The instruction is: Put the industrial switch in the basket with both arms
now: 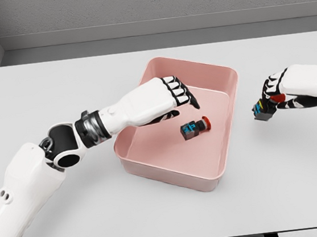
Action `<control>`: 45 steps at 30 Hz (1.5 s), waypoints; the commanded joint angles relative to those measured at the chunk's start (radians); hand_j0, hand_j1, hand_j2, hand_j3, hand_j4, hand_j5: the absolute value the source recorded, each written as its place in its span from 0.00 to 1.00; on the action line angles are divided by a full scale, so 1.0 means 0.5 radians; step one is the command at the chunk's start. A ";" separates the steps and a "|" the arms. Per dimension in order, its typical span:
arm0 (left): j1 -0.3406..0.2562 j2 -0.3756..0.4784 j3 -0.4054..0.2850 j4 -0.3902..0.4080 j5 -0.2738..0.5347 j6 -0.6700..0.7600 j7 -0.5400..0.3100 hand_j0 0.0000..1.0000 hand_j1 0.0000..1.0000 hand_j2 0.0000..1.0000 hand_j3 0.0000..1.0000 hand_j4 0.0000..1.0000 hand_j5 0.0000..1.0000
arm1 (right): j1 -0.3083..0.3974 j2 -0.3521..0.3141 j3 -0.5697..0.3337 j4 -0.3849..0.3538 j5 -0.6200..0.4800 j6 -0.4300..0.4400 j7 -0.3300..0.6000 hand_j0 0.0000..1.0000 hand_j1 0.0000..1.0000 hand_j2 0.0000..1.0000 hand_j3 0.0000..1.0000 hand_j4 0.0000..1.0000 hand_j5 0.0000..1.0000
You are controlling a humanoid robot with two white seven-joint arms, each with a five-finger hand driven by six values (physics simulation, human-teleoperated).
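Observation:
A pink basket (229,96) stands in the middle of the white table. Inside it, on the floor toward the right, lies a dark industrial switch (193,129) with a blue part and a red button. My left hand (178,106) hovers over the basket's left half, just left of and above that switch, with its fingers relaxed and nothing in them. To the right of the basket, outside it, my right hand (275,98) is curled around a second dark switch (262,110) with coloured markings, held just above the table.
The table (58,90) is plain white, with a grey wall behind its far edge. My left forearm crosses the basket's left rim.

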State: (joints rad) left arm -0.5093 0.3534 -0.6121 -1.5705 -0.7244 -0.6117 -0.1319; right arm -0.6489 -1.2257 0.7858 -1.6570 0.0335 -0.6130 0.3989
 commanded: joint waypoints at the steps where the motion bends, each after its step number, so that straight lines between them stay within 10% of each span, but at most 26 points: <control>1: 0.000 0.017 0.006 -0.022 0.034 0.002 0.000 0.89 0.89 0.89 0.89 0.89 0.89 | -0.009 0.000 -0.004 -0.006 -0.015 0.004 -0.003 0.45 0.45 0.45 0.45 0.45 0.45; 5: -0.018 0.161 0.000 -0.059 0.185 0.002 -0.015 1.00 1.00 1.00 1.00 1.00 1.00 | -0.067 0.009 -0.004 -0.009 -0.015 0.004 -0.003 0.44 0.44 0.44 0.44 0.44 0.44; 8: -0.212 0.720 -0.015 -0.212 0.725 0.002 -0.025 1.00 1.00 1.00 1.00 1.00 1.00 | -0.104 0.018 -0.004 -0.012 -0.015 0.004 -0.003 0.44 0.44 0.44 0.44 0.44 0.44; 16: -0.190 1.413 -0.248 -0.237 0.976 0.002 -0.025 1.00 1.00 1.00 1.00 1.00 1.00 | -0.187 0.034 -0.004 -0.018 -0.015 0.004 -0.003 0.44 0.44 0.44 0.44 0.44 0.44; 41: -0.132 1.450 -0.221 -0.237 0.964 0.002 -0.025 1.00 1.00 1.00 1.00 1.00 1.00 | -0.341 0.396 0.015 -0.033 -0.018 0.004 -0.006 0.42 0.42 0.42 0.42 0.42 0.42; 45: -0.132 1.481 -0.135 -0.237 0.740 0.002 -0.025 1.00 1.00 1.00 1.00 1.00 1.00 | -0.377 0.491 0.048 -0.033 -0.018 0.004 -0.006 0.42 0.42 0.42 0.42 0.42 0.42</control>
State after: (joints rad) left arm -0.5752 1.0885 -0.7001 -1.6889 -0.3134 -0.6117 -0.1450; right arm -0.8483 -1.0040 0.8032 -1.6731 0.0297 -0.6129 0.3972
